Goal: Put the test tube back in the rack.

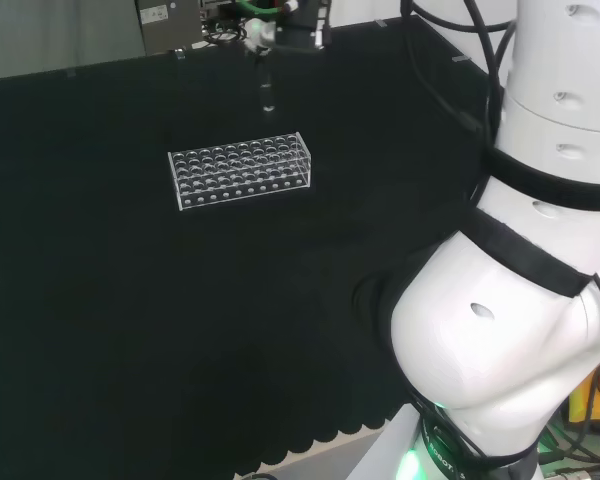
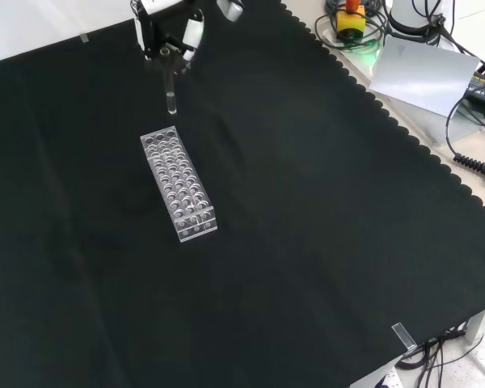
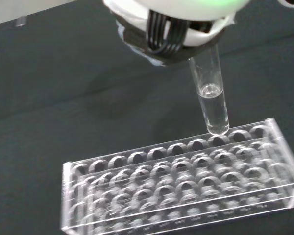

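While the test tube [image 3: 211, 98] is pinched by its upper end, the hand [image 2: 168, 32] is seen with its fingers curled round the glass, high over the far part of the desk [image 2: 307, 242] in the head view and near the top edge of the cloth in the front view. The tube is held upright, its rounded bottom hanging free in the air and, in the wrist view, just above the farthest row of holes at one end of the rack [image 3: 186, 181]; whether it is already lined up with one hole cannot be told. A little clear liquid is seen in the lower part of the tube.

The tube is judged to be light, stiff, smooth and breakable: thin glass or plastic that may slip between the fingers and may crack if pressed sideways against a hole's edge. The hold near the top is judged the right one, since the lower length is left free to enter a hole. Because of the liquid, the tube should be kept upright.

The rack, clear and many-holed, lies on the black cloth towards the far middle of the desk in the head view, apart from every edge. It looks empty of other tubes, so nothing in it blocks the way. It is probably light as well and may be shoved or tipped if the tube is brought down off-centre. Cables and equipment are seen beyond the cloth's scalloped edge, well apart from the work.
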`<state>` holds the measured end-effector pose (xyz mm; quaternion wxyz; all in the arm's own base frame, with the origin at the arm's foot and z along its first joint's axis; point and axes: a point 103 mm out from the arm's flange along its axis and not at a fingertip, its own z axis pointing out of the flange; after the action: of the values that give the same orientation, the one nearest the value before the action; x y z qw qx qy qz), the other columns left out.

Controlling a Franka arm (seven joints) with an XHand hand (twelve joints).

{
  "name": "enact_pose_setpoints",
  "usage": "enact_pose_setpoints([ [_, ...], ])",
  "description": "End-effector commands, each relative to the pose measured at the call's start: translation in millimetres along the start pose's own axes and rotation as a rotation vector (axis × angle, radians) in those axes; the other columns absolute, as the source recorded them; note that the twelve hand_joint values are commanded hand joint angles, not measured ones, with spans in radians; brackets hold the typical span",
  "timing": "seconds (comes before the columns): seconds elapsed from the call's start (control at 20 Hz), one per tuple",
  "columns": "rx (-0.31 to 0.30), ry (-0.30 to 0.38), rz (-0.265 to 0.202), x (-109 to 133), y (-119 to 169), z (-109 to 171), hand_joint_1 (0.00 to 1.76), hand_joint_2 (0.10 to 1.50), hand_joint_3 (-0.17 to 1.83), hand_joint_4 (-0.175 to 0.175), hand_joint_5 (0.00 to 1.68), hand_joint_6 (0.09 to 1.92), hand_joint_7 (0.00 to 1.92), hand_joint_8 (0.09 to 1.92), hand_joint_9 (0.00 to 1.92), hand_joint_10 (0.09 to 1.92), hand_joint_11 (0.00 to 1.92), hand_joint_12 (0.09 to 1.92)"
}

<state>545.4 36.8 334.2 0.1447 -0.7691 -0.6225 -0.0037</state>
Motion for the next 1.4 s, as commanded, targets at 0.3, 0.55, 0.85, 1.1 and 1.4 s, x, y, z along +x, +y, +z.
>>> enact_pose_setpoints([
  [0.3,0.062,0.062,-0.139,74,-8,32,1.32,0.82,0.34,-0.175,1.37,0.09,1.36,0.69,1.61,0.61,1.31,0.85],
  [0.55,0.084,0.072,-0.13,75,0,46,1.32,0.82,0.34,-0.175,1.37,0.09,1.36,0.69,1.61,0.61,1.31,0.85],
  [0.85,0.107,0.087,-0.113,74,11,63,1.32,0.82,0.34,-0.175,1.37,0.09,1.36,0.69,1.61,0.61,1.31,0.85],
  [1.1,0.125,0.087,-0.103,71,19,78,1.32,0.82,0.34,-0.175,1.37,0.09,1.35,0.7,1.61,0.61,1.31,0.85],
  [1.4,0.138,0.104,-0.087,64,31,89,1.32,0.82,0.34,-0.175,1.37,0.09,1.35,0.7,1.61,0.61,1.31,0.85],
])
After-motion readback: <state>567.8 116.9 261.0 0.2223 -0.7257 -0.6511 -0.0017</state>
